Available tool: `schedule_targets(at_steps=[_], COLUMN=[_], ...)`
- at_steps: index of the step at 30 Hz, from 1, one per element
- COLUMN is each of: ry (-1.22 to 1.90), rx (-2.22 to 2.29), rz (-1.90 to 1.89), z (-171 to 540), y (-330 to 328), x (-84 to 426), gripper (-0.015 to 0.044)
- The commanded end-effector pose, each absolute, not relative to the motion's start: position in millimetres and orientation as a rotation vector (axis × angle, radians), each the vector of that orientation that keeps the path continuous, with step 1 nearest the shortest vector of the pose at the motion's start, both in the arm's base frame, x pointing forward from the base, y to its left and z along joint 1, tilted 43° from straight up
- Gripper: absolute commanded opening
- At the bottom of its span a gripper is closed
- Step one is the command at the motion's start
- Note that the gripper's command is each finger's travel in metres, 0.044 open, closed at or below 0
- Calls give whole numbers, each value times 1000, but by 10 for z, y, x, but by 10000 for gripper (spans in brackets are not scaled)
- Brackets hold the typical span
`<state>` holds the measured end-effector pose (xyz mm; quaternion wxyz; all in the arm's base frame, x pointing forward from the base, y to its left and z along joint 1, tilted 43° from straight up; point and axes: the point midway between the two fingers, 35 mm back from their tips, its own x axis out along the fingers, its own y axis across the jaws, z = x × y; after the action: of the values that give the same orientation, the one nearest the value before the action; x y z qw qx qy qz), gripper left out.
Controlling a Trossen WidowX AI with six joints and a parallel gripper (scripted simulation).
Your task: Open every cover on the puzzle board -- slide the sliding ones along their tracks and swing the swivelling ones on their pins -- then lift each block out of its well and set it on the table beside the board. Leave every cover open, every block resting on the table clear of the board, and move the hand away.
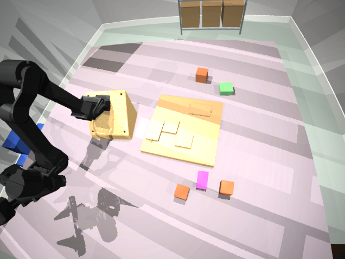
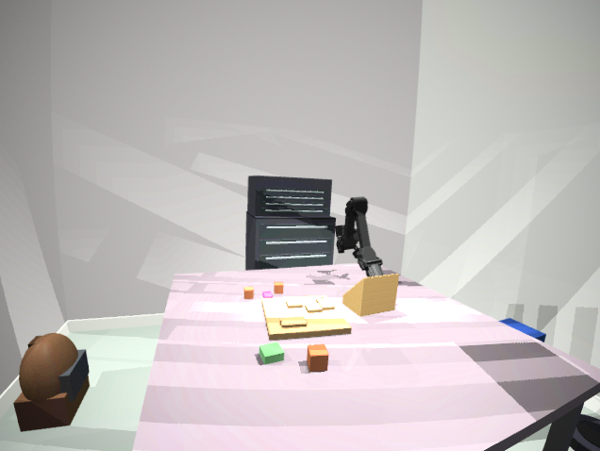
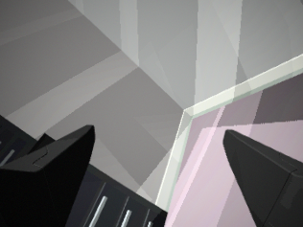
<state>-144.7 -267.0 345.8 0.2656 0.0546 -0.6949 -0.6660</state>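
The pale wooden board point(image 1: 204, 150) point(image 2: 310, 333) lies on the table. Its wood-coloured covers include a long one point(image 1: 200, 109) point(image 2: 293, 322) at the back, another long one point(image 1: 154, 130) at the left, and two squarish ones point(image 1: 170, 126) point(image 1: 184, 140). I cannot make out any well or a block in one. Off the board rest an orange block point(image 1: 201, 75) point(image 2: 317, 358) and a green block point(image 1: 225, 88) point(image 2: 271, 353) behind it, and a magenta block point(image 1: 202, 180) point(image 2: 267, 293) and two orange blocks point(image 1: 181, 192) point(image 1: 226, 187) in front. My gripper point(image 3: 160, 134) is open and empty, raised well away from the board.
A wooden wedge-shaped stand point(image 1: 129, 120) point(image 2: 373, 295) is on the table, left of the board in the top view. The pink table point(image 1: 250, 217) point(image 2: 218, 397) extends around the board. A dark tool cabinet point(image 2: 291, 237) and a shelf of boxes point(image 1: 211, 15) stand off the table.
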Motion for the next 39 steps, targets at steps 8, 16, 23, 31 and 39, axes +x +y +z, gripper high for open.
schedule_targets(at_steps=[8,16,23,31,39], ry=[-1759,-1584,-1412,-1215,-1056], rx=[208,301,378,451,516], rz=[-1806,-1845,-1875,-1889,-1890], z=[3476,3374,3239,3070,2858], y=[-2834,-3075,-3270,-3435,-3507], x=[-1223,-929,-639,-279,61], gripper=[190,0,0,0,0])
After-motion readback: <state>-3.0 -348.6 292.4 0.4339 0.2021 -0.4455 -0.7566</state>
